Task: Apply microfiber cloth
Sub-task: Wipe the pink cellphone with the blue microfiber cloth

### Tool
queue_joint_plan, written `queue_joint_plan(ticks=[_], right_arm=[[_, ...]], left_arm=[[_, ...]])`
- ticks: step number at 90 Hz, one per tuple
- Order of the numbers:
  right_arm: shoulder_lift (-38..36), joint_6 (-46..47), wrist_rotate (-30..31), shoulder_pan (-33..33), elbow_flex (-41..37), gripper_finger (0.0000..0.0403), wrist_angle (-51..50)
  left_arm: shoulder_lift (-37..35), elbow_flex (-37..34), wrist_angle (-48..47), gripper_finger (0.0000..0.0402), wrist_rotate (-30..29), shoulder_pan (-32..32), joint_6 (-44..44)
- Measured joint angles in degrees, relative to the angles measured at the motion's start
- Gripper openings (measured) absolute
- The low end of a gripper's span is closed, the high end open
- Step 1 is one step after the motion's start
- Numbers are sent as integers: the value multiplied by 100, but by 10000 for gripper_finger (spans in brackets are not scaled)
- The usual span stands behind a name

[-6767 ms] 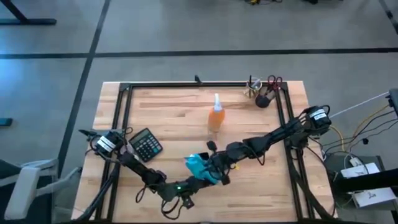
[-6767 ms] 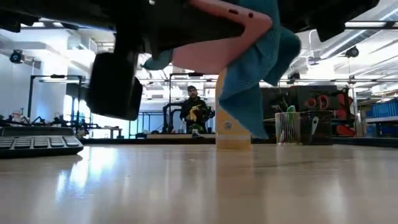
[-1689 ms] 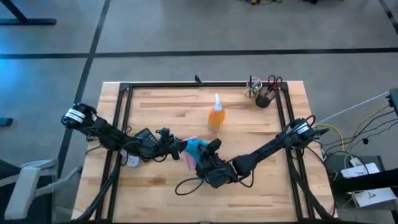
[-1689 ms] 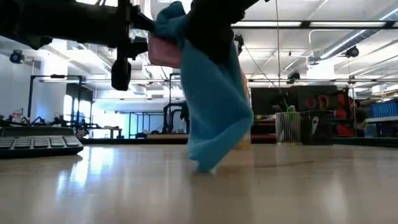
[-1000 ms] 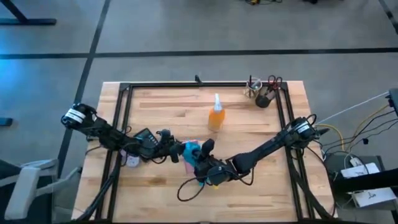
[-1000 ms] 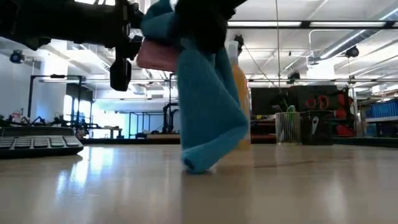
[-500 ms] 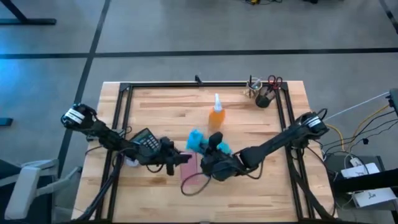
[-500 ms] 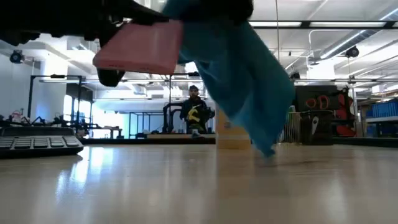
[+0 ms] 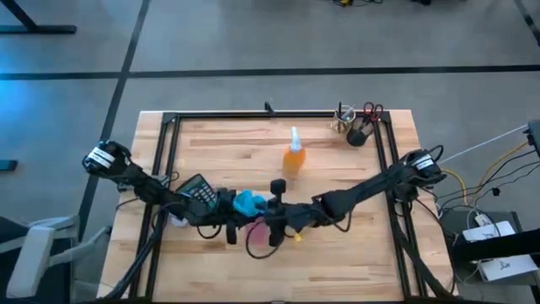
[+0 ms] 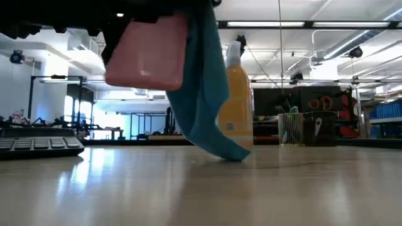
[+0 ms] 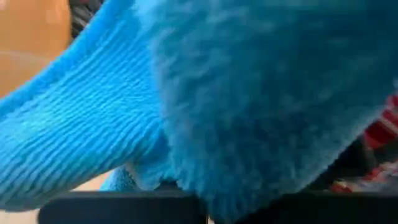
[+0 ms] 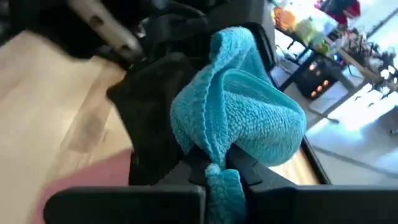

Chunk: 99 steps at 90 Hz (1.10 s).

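the microfiber cloth (image 9: 247, 203) hangs above the near middle of the table (image 9: 337, 262), bunched between the 2 grippers, with a pink-cased phone (image 9: 256, 237) just on its near side. in the low view the cloth (image 10: 204, 88) drapes down in a long fold whose tip reaches the wood or hangs just above it, in front of the orange spray bottle (image 10: 234, 94).

the right gripper (image 12: 214, 167) pinches the cloth (image 12: 239, 127) at a gathered fold, its jaws closed on the fabric. the left gripper (image 9: 228, 218) sits beside the phone and seems to carry it, though i cannot tell how its fingers stand, since the cloth (image 11: 236, 93) fills its wrist view.

the cloth looks light, soft and limp, with a looped pile that should grip well. i judge a bunched fold the best hold; a single edge would likely slip or trail.

a calculator (image 9: 195, 191) lies to the left.
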Motion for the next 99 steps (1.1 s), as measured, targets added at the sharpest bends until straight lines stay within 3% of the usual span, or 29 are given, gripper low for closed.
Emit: queue_joint_plan(ticks=[23, 46, 74, 99], right_arm=[[-446, 1319, -150, 17, 5, 0, -222], [-288, 2291, -556, -257, 7, 0, -220], [30, 3021, -540, -413, 24, 0, -329], [19, 3124, -82, -102, 24, 0, -870]], left_arm=[[-7, -28, 42, 21, -859, 17, 286], [-7, -1, 33, 21, -866, 15, 687], [-30, -25, -93, 21, -852, -117, 914], [-265, -81, -124, 21, -923, -405, 1133]])
